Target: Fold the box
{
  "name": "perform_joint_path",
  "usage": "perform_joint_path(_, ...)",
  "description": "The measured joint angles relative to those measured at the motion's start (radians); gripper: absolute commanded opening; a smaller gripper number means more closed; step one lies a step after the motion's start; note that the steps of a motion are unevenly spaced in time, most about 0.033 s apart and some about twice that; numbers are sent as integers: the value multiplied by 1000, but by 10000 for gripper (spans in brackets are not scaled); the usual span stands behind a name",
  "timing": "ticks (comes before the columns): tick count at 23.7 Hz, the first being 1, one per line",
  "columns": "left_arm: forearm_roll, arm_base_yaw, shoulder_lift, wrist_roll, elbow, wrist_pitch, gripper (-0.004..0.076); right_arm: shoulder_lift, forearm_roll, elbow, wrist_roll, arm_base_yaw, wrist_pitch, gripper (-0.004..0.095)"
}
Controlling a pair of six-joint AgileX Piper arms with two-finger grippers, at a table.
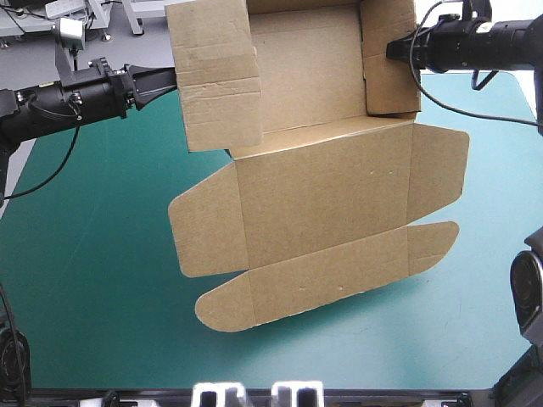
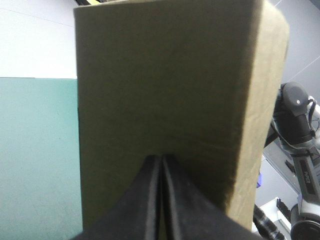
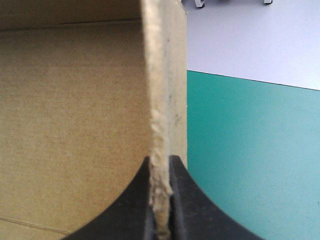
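Right gripper (image 3: 160, 165) clamped on brown box (image 1: 322, 203) wall; left gripper (image 2: 161, 159), fingers together, abuts the wall ahead: hold both walls square.

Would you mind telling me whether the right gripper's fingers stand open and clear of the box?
No, the right gripper is shut on the box, a raised wall's cut edge pinched between its black fingers.

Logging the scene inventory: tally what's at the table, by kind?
brown box: 1
black grippers: 2 (left gripper, right gripper)
teal-green cover: 1
Total: 4
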Motion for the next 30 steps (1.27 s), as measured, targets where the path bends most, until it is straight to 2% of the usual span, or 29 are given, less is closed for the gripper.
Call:
perform_joint_path(9,-1,-49,0,22,0,0,198,0,-14,0,0,0,-3,-9)
perform_joint_path(12,-1,-58,0,38,0,0,275,0,-14,0,0,0,-4,-9)
perform_joint_path(13,-1,-58,0,41,0,1,338,0,-14,0,0,0,-4,-9)
perform_joint_path(15,-1,-58,0,45,0,0,406,0,-14,0,0,0,-4,-9)
perform_joint_path(24,29,-91,0,47,0,0,416,0,-27,0,1,1,-5,-3)
perform_joint_path(30,233,-156,0,22,0,-74,402,0,-163,0,40,105,-32,-3)
